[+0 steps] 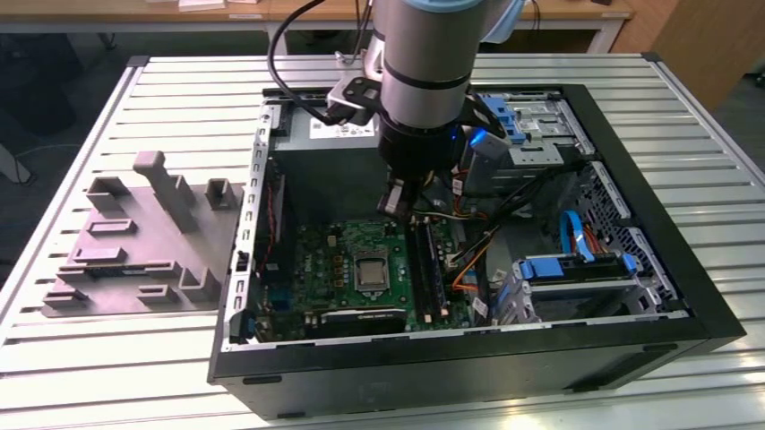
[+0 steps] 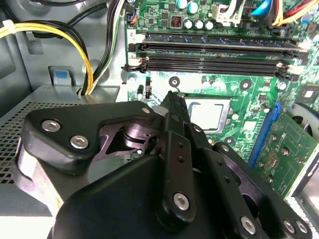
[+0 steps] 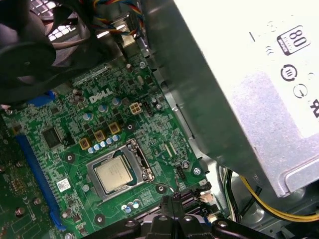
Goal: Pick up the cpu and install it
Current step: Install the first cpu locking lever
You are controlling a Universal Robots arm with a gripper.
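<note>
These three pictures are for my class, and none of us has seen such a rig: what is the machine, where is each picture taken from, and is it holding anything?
The machine is a robot arm reaching down into an open computer case on a slatted metal table. The exterior view looks on from outside; both wrist views ride on the arm and look past its tool at the green motherboard. The cpu, a pale silver square, already sits in its socket, also seen in the second wrist view. The tool's fingers are together and hold nothing. A grey plastic block lies beside the case.

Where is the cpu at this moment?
The cpu sits in its socket on the green motherboard inside the open computer case, below the gripper; the exterior view shows it left of the memory slots.
</note>
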